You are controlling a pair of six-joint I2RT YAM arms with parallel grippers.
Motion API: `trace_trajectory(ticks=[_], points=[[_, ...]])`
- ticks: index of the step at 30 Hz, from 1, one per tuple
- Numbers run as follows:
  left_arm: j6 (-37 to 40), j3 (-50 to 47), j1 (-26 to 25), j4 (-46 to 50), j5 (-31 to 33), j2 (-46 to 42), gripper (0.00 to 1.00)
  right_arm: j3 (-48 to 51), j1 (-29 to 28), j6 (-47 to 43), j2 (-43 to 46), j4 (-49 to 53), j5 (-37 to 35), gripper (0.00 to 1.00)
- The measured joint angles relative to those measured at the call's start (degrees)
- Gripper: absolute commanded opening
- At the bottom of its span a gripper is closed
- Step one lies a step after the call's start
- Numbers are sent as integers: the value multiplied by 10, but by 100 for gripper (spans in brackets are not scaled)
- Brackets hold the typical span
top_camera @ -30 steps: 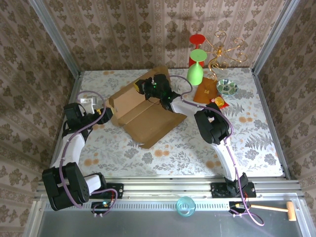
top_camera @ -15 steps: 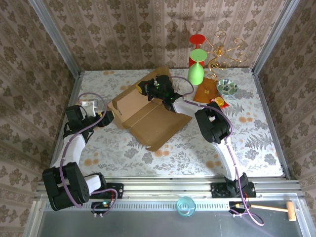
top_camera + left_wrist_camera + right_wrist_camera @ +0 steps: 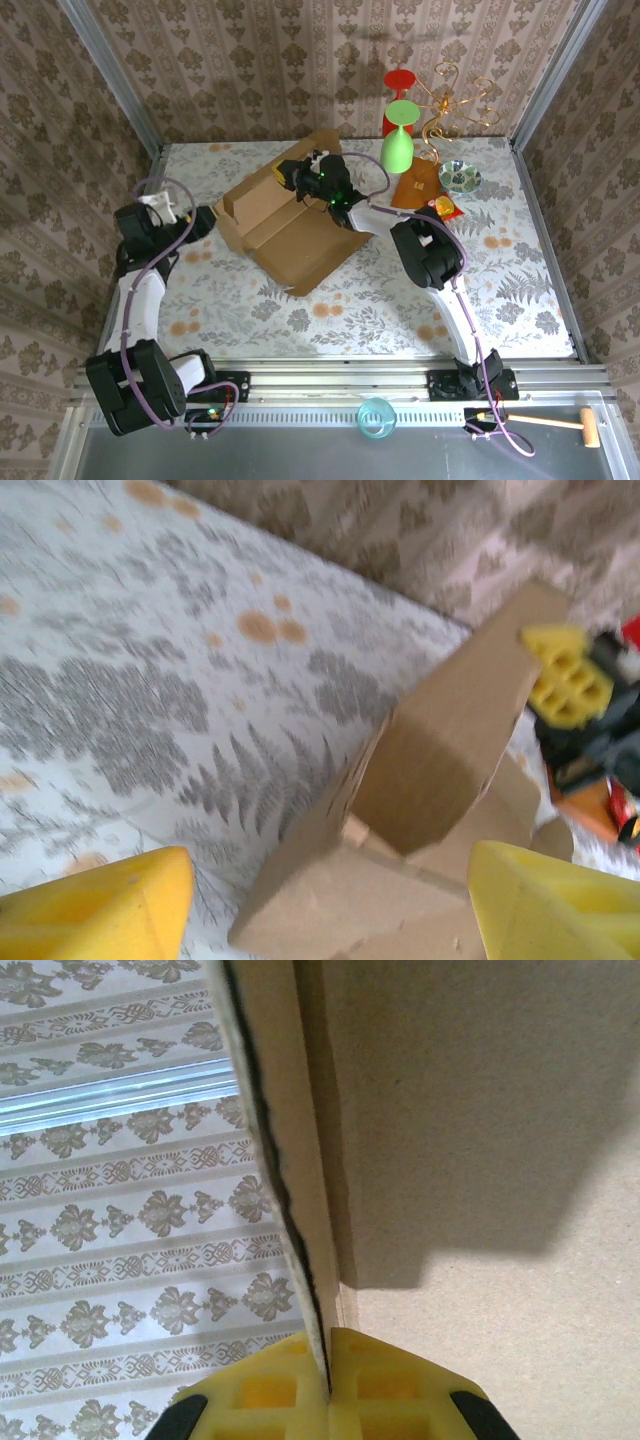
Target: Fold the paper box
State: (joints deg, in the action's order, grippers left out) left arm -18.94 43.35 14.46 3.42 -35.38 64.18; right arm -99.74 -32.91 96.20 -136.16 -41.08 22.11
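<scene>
The paper box [image 3: 290, 228] is a light-brown cardboard sheet, partly folded, lying in the middle of the table with its far and left walls raised. My right gripper [image 3: 303, 173] is shut on the top edge of the far wall. In the right wrist view the yellow fingers [image 3: 260, 1400] pinch that cardboard edge [image 3: 300, 1210]. My left gripper [image 3: 197, 220] stands open just left of the box's left end. In the left wrist view its yellow fingers [image 3: 100, 910] are wide apart with the box corner [image 3: 330, 900] ahead of them, untouched.
At the back right are a green goblet [image 3: 397, 142], a red goblet [image 3: 399, 84], a gold wire stand [image 3: 456, 100], an orange-brown flat square [image 3: 418, 185], a glass bowl [image 3: 460, 177] and a small red packet [image 3: 443, 207]. A teal cup [image 3: 376, 416] and a mallet [image 3: 560, 424] lie on the front rail.
My left gripper has drawn back to the left, off the box's left end, and has opened a little wider. The box has shifted slightly left. The right gripper keeps its hold.
</scene>
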Motion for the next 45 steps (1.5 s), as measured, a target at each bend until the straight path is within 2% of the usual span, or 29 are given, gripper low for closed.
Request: trace_trajectory(ticks=[5,16,19,24,31,34,39,45], points=[[-21,30,3,-10,17,7,70,-4,0,0,-20,-12,0,0],[6,-19,3,56,33,3,61,13,2,0,-24,-55,11,0],[19,-29,2,78,41,-9,62,13,2,0,-24,-59,11,0],[26,-44,2,80,46,-15,70,20,2,0,-23,-72,15,0],[-2,-32,-3,82,57,-16,73,66,1,0,-21,-136,16,0],[-39,2,-20,95,80,-9,72,71,1,1,-21,-145,16,0],[-81,38,-80,117,127,4,72,71,1,2,-21,-146,16,0],[-87,54,-122,159,171,54,61,71,0,2,-21,-148,15,0]])
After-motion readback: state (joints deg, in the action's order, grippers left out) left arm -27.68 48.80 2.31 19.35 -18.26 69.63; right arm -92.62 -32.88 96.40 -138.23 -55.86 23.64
